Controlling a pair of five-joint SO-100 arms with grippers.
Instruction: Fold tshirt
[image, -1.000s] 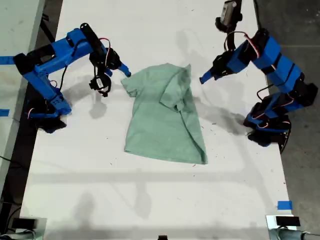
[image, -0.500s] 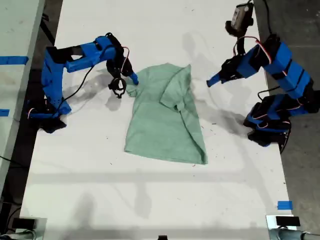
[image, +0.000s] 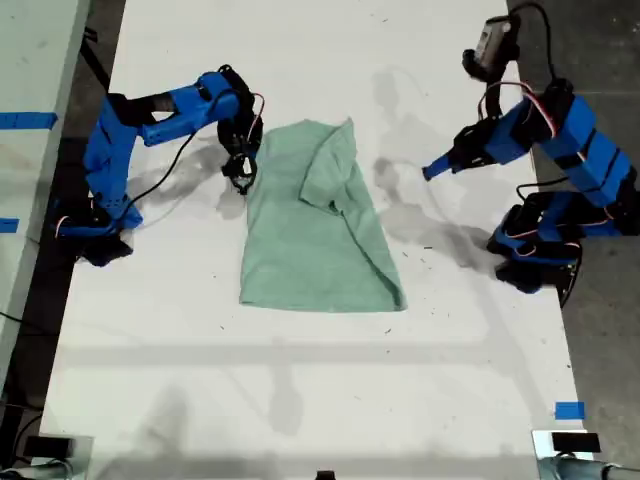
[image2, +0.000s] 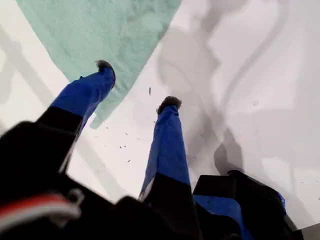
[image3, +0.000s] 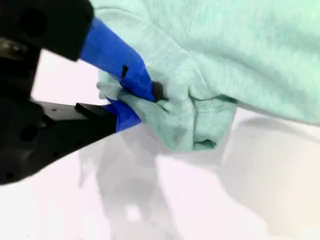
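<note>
— Since a second ago, what has moved?

— Mostly the arm at the exterior view's left. It swung in from beside its base until my second gripper (image: 243, 165) reached the tshirt's (image: 318, 225) edge, and the sleeve that stuck out toward it is now tucked in. The whole cloth has slid a little toward the exterior view's left as well. The other arm, at the exterior view's right, has drawn back from the cloth.

— Where does the tshirt lie now?

— Flat on the white table (image: 300, 400), near its middle, between the two arms. One side is folded over along its length, so a narrower layer lies on top, running down toward the hem.

— And my second gripper?

— Clenched on the tshirt (image3: 225, 55). In the second wrist view the blue jaws pinch a bunched fold of the mint cloth at the sleeve hem, with my second gripper (image3: 137, 100) low over the table.

— My first gripper?

— My first gripper (image2: 137, 85) is released, its two blue fingers spread with bare table between them. Both fingertips hang over the table (image2: 280, 75), beside the tshirt. In the exterior view my first gripper (image: 432, 170) sits clear of the cloth, toward that view's right
</note>
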